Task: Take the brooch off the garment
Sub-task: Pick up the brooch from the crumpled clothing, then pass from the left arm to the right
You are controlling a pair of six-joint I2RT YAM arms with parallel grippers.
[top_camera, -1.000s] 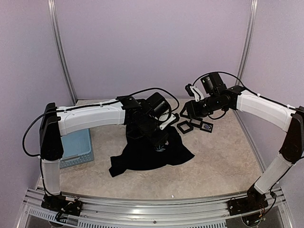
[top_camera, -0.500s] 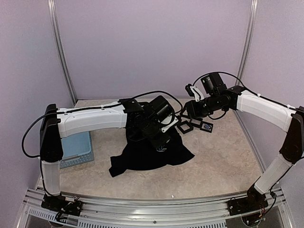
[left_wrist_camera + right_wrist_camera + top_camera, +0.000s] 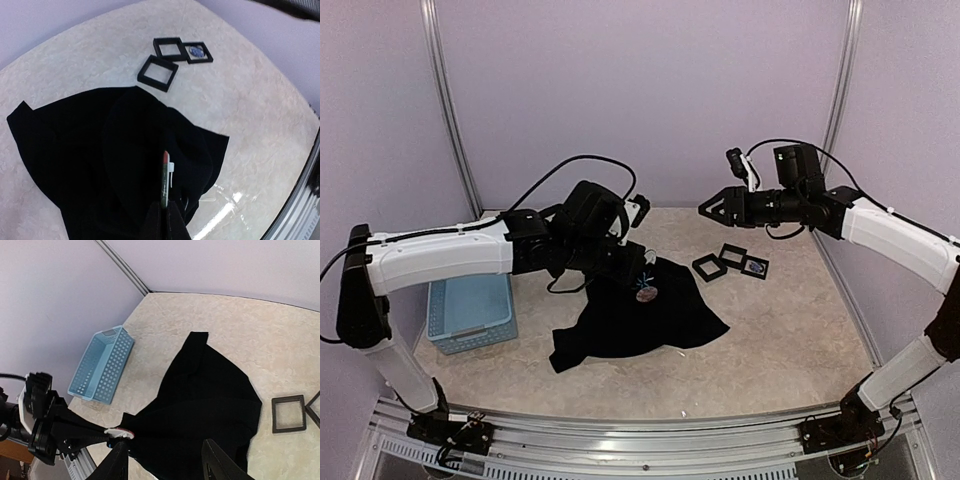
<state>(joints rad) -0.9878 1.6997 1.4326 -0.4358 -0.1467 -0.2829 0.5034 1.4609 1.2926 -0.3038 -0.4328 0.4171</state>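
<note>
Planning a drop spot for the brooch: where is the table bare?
Bare: the tabletop right of the garment, nearer than the black frames, and the strip between garment and front rail. Crowded: around the frames and by the blue basket.

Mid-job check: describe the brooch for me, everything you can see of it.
The brooch is a small, flat, oval piece. From the left wrist it shows edge-on, upright, with a green and red rim and a white fitting on one side; from the right wrist its face looks pale with a red edge. The left gripper, shut, pinches its lower end, holding it over the black garment. Whether its pin is in the cloth cannot be told.
</note>
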